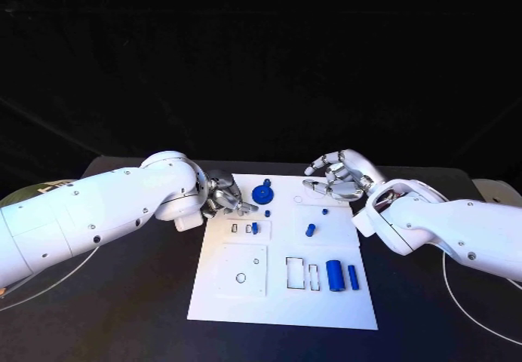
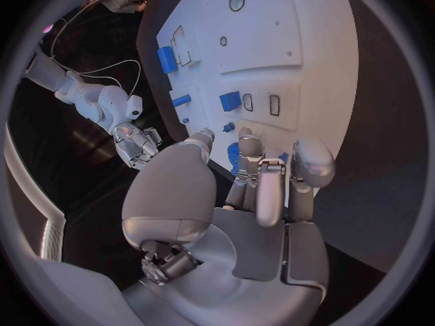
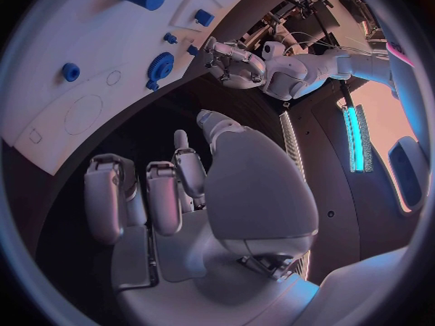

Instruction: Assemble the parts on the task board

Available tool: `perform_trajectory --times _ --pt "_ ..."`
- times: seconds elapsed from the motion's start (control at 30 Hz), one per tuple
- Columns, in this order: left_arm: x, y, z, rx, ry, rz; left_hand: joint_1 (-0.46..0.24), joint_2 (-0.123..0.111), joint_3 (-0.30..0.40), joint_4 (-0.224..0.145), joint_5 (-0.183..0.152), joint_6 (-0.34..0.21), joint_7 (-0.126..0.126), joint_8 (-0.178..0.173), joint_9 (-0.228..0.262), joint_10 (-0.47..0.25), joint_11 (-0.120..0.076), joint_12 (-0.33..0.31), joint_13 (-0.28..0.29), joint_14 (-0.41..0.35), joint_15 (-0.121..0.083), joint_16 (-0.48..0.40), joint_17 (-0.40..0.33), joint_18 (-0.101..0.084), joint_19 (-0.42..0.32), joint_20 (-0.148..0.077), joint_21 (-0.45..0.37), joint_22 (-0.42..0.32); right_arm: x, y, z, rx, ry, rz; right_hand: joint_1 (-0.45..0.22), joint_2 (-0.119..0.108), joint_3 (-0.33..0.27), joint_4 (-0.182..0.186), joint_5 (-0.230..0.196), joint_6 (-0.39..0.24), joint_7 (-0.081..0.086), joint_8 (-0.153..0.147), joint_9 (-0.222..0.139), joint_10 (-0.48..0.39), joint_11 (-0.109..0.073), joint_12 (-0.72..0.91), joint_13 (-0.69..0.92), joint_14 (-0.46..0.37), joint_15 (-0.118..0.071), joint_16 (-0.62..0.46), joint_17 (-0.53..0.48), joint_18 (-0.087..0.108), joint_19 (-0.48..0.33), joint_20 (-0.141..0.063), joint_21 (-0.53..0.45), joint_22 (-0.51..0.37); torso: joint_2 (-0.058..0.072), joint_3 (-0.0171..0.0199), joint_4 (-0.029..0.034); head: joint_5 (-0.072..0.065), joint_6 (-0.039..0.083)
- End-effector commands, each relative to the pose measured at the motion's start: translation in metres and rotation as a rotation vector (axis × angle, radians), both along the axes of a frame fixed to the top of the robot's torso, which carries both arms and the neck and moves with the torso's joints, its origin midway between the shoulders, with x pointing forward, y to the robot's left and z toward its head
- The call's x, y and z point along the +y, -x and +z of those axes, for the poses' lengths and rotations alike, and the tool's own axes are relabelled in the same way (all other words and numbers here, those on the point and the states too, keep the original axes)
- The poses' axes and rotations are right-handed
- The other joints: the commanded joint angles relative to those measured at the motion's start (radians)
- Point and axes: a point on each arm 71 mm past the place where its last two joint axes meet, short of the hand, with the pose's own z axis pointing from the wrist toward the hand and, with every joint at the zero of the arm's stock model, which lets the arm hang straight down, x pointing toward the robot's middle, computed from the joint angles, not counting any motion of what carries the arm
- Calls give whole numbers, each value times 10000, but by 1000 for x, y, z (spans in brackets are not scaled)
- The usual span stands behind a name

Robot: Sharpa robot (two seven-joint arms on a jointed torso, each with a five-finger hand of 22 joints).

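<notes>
We see a big black table (image 1: pixel 120 317) with the white task board (image 1: pixel 285 302) lying flat in its middle, so both arms can reach it.

Our left hand (image 1: pixel 223 194) hangs at the board's far left corner. Its fingers are curled in a little but apart, and we see nothing in them. It sits right by the round blue gear (image 1: pixel 262 194), so we think it is getting ready to pick up that part.

Our right hand (image 1: pixel 339 175) hangs over the far right corner of the board. Its fingers are also loose and apart, holding nothing. It seems to be waiting out of the way.

Near the front edge, a fat blue cylinder (image 1: pixel 336 274) and a thin blue bar (image 1: pixel 354 277) lie side by side, next to open slots they may fit into. A small blue peg (image 1: pixel 311 230) sits near the middle, and a tiny blue piece (image 1: pixel 255 228) stands by the little slots on the left.

We think the job has only just begun.
</notes>
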Motion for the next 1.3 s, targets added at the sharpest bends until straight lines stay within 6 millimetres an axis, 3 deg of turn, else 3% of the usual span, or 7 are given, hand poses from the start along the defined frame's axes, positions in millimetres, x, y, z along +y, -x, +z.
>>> perform_trajectory --times 0.03,0.5,0.87,1.13,1.3 --pt "-3 1 -2 305 -372 -367 49 29 -71 23 50 -46 9 44 13 38 6 60 11 915 -69 75 2097 -96 90 10 39 33 0 -1 2 -198 -473 -187 -79 -60 212 2 -44 -77 30 -54 -71 -855 -9 -1316 -1013 327 -43 -609 -10 415 -539 -73 -1416 1183 -5 -5 8 -95 -24" --pt "-11 -1 -8 609 -393 -434 39 55 -78 18 38 -38 7 51 22 108 4 132 119 944 -68 121 2189 -124 161 11 116 185 2 -3 3 -309 -905 -331 -66 -83 249 -19 -35 -91 24 -61 -86 -926 -7 -1466 -1154 340 -49 -627 -1 437 -582 -79 -1553 1115 -17 -3 13 8 52" --pt "-18 -2 -15 751 -396 -458 50 101 -83 13 37 -8 -6 77 45 178 -5 203 209 951 -71 132 2210 -140 211 9 178 288 4 -6 2 -280 -895 -333 -105 -134 260 -16 -20 -97 28 -60 -100 -1009 -3 -1626 -1307 335 -49 -682 -57 467 -641 -83 -1742 1024 -14 -4 0 43 220" --pt "-21 -2 -18 809 -377 -442 63 125 -83 10 45 8 -13 92 58 210 -12 236 249 941 -75 116 2175 -142 220 7 194 307 4 -7 1 -271 -873 -358 -114 -138 264 -13 -10 -99 29 -61 -102 -1025 -2 -1653 -1332 331 -49 -694 -70 474 -655 -83 -1783 1005 1 5 -5 76 212" --pt "-20 -2 -19 894 -427 -463 69 130 -84 9 47 17 -17 100 64 207 -14 233 240 943 -77 119 2182 -143 221 7 197 310 4 -8 1 -258 -850 -369 -129 -146 265 -7 0 -102 30 -60 -105 -1042 -1 -1681 -1360 327 -47 -709 -87 478 -662 -83 -1813 990 -2 9 -16 82 130"
